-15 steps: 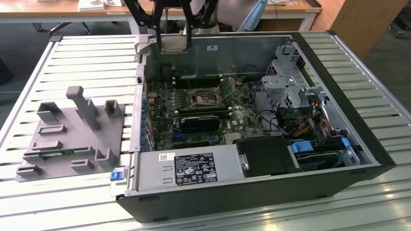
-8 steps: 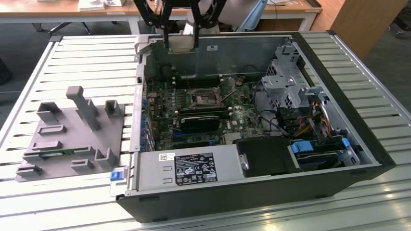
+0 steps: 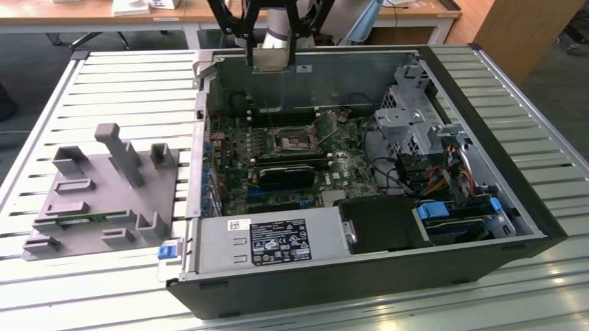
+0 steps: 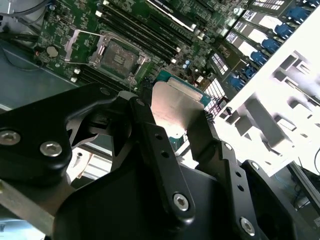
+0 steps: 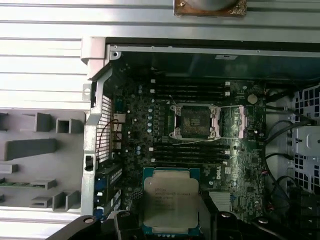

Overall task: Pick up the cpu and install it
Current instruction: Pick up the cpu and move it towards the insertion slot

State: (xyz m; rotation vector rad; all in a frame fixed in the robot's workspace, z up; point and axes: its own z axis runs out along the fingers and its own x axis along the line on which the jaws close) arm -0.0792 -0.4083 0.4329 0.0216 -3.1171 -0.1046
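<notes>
The tool grips the cpu by two opposite edges, high above the open computer case, and carrying it well probably means keeping it level and squared to the open socket.

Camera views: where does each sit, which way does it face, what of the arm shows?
Exterior view: off the arm, raised, angled down on the open computer case and slatted table; the claw holds the cpu above the case.
First wrist view: on the arm, looking straight down at the motherboard socket; the claw's fingers show.
Second wrist view: behind the claw, looking obliquely along its fingers to the board.
Shared: both wrist views show the cpu clamped in the claw and the socket.
</notes>
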